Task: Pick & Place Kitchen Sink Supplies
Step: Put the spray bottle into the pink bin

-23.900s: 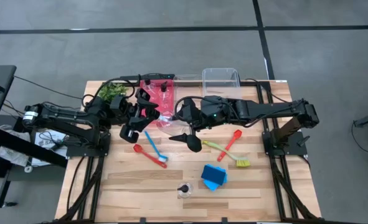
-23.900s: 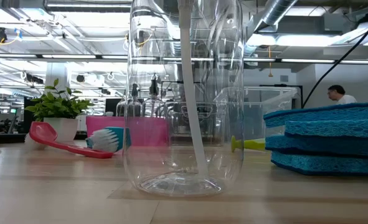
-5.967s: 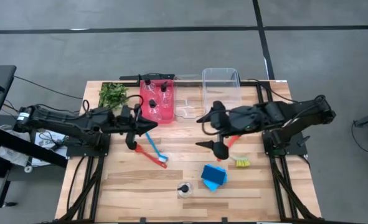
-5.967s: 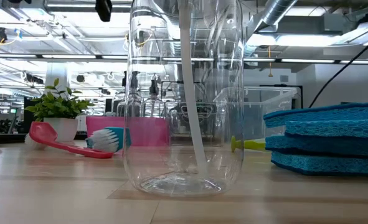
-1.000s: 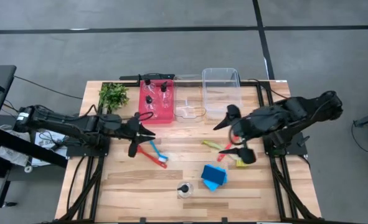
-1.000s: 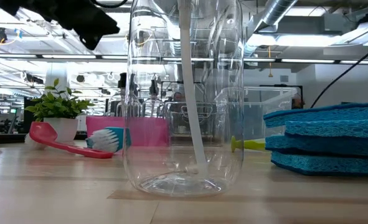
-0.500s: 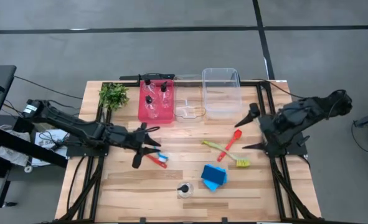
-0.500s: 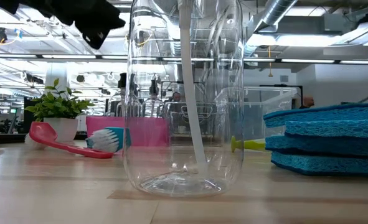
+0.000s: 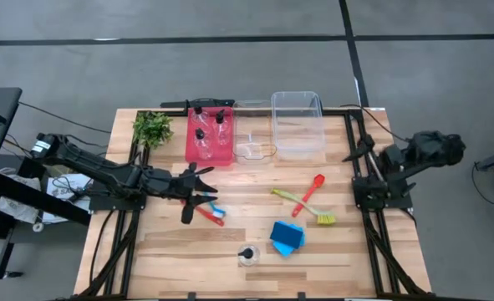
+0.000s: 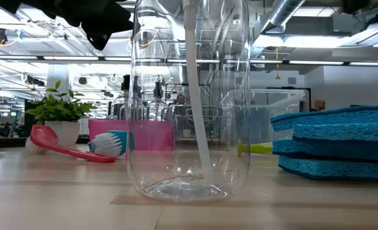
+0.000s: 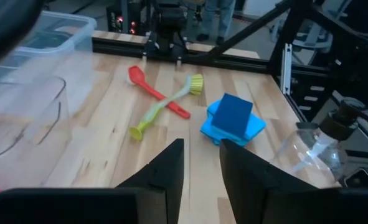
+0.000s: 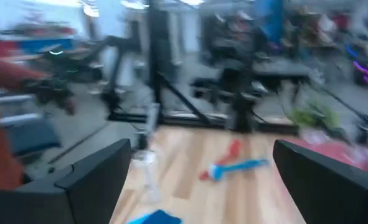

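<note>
Left pincer (image 9: 198,199) — dark fingers slightly parted, empty — over slim red and blue brushes (image 9: 206,210).

Right wrist view, heavily blurred. Right gripper (image 12: 202,180): two dark fingers (image 12: 93,177) spread wide, nothing between them. Light wooden tabletop (image 12: 190,158) ahead. On it: red brush, blue brush (image 12: 233,167), small clear plastic bottle (image 12: 147,167), blue sponge corner (image 12: 151,217). Dark metal frames (image 12: 165,74) behind.
</note>
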`<state>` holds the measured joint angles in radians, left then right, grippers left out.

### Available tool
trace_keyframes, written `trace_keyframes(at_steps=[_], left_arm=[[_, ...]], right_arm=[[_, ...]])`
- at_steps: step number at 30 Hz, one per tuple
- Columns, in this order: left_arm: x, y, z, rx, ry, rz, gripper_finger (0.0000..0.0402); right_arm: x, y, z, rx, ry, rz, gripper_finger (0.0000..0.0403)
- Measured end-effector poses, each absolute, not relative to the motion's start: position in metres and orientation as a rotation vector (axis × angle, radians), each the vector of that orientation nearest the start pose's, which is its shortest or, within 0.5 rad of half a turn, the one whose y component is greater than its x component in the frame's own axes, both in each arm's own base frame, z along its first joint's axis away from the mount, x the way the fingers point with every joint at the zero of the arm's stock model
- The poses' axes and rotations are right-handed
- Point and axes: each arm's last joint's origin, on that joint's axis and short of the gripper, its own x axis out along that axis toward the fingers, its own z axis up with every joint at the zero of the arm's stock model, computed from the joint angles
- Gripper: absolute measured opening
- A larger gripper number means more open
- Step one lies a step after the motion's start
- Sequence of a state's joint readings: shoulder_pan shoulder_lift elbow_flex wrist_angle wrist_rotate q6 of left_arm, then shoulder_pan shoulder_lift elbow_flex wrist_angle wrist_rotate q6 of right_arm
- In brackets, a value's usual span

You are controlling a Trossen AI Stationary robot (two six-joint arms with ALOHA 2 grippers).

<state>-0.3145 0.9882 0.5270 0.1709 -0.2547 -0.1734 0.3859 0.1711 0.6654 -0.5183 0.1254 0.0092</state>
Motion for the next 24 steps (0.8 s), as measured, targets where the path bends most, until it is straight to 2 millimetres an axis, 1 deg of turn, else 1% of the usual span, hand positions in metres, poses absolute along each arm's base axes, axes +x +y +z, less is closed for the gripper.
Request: trace_keyframes(at_steps=[3,7,9,11,14,16,18,24], left_arm=[[0.205,-0.059,0.241,-0.091,0.279,-0.027,0.0104],[0.205,-0.058,0.242,-0.089,0.278,-0.021,0.0104],[0.205,-0.058,0.241,-0.09,0.278,-0.02,0.0104],[0.205,-0.058,0.242,-0.091,0.275,-0.021,0.0104],[0.205,-0.058,0.242,-0.091,0.271,-0.016,0.0104],[0.205,-0.058,0.242,-0.091,0.271,-0.013,0.0104],[0.205,-0.058,0.242,-0.089,0.27,-0.006,0.0104],[0.205,-0.058,0.242,-0.089,0.268,0.0,0.0104]], right_arm=[[0.045,0.019,0.285,-0.048,0.037,0.398,0.0385],[0.046,0.02,0.261,-0.042,0.007,0.415,0.0385],[0.048,0.02,0.262,-0.043,-0.04,0.404,0.0385],[0.049,0.02,0.258,-0.057,-0.008,0.378,0.0385],[0.054,0.019,0.257,-0.013,-0.032,0.299,0.0386],[0.058,0.02,0.247,-0.021,-0.009,0.29,0.0386],[0.062,0.022,0.243,-0.037,-0.048,0.292,0.0386],[0.073,0.026,0.219,-0.069,-0.016,0.279,0.0385]])
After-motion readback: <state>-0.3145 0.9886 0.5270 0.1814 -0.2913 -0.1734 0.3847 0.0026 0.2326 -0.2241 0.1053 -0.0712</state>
